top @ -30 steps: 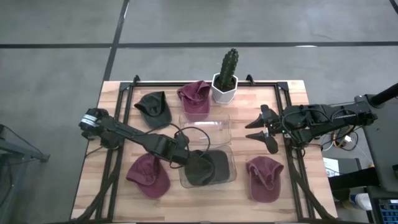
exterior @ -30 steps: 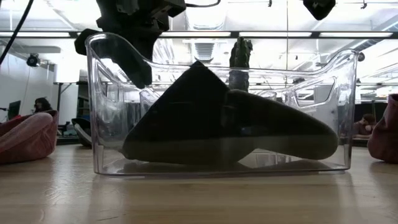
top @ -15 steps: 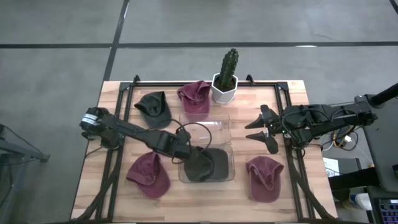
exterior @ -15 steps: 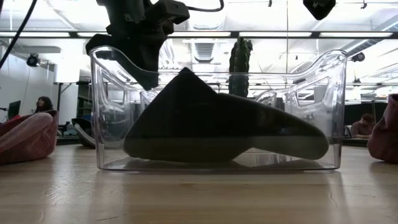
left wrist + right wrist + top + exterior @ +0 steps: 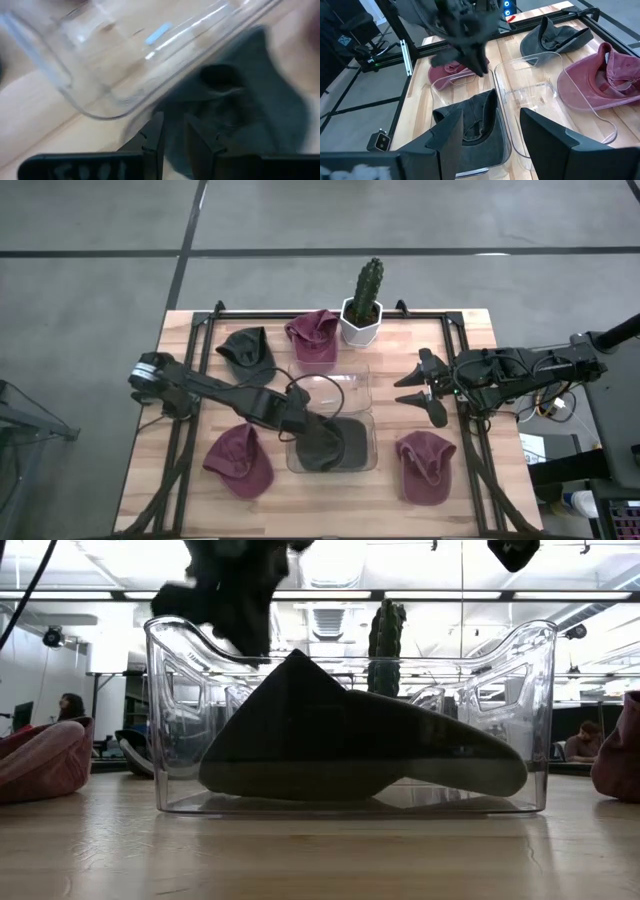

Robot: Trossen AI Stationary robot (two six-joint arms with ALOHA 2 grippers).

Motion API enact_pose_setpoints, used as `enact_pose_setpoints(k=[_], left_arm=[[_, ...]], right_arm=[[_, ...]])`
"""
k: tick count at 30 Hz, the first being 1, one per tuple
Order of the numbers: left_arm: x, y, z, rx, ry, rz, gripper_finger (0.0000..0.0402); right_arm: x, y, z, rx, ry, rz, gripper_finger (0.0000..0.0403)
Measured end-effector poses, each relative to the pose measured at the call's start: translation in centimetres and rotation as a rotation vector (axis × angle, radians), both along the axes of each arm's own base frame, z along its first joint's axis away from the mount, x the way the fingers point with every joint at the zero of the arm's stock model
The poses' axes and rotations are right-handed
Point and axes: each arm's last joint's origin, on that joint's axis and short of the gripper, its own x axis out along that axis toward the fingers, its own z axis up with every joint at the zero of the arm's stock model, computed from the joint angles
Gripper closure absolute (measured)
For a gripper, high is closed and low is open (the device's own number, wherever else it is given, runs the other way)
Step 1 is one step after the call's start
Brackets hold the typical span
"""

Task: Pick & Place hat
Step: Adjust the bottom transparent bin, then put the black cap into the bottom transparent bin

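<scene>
A dark grey hat (image 5: pixel 340 445) lies on the bottom of a clear plastic bin (image 5: pixel 372 442), with one fold standing up in a peak (image 5: pixel 295 655). It also shows in the right wrist view (image 5: pixel 475 125). My left gripper (image 5: pixel 305 427) hangs over the bin's left end, above the rim in the low view (image 5: pixel 235 600). Its fingers (image 5: pixel 159 135) stand a narrow gap apart with nothing between them, and the hat (image 5: pixel 240 110) lies below. My right gripper (image 5: pixel 405 390) is open and empty, in the air right of the bins.
A second clear bin (image 5: pixel 330 385) stands just behind the first. Around the bins lie a dark green hat (image 5: pixel 247 352) and maroon hats at the far side (image 5: pixel 313 335), near left (image 5: pixel 240 460) and near right (image 5: pixel 425 465). A potted cactus (image 5: pixel 362 305) stands at the far edge.
My left gripper has risen from inside the bin's left end to above its rim. The bin with the dark hat has slid a little toward the far edge and turned squarer to the table. The hat has settled lower and stays in the bin.
</scene>
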Motion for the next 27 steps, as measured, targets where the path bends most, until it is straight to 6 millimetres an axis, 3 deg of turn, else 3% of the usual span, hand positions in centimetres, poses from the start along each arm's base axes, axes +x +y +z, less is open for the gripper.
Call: enact_pose_setpoints(k=[5, 10, 13, 18, 27], left_arm=[[-0.7, -0.9, 5.5, 0.023, -0.046, -0.088, 0.0336], [-5.5, 1.4, 9.5, 0.376, 0.089, 0.081, 0.0336], [-7.8, 3.2, 10.5, 0.388, 0.075, 0.222, 0.0336], [-10.4, 5.8, 10.1, 0.335, 0.059, 0.330, 0.0336], [-16.5, 10.7, 5.1, 0.216, 0.092, 0.734, 0.0336]], right_arm=[[0.0, 0.0, 0.0, 0.000, 0.000, 0.000, 0.0211], [0.0, 0.0, 0.0, 0.002, 0.000, 0.004, 0.0211], [0.0, 0.0, 0.0, 0.004, 0.001, 0.007, 0.0211], [0.0, 0.0, 0.0, 0.003, 0.003, 0.007, 0.0211], [0.0, 0.0, -0.1, 0.002, 0.007, 0.007, 0.0211]])
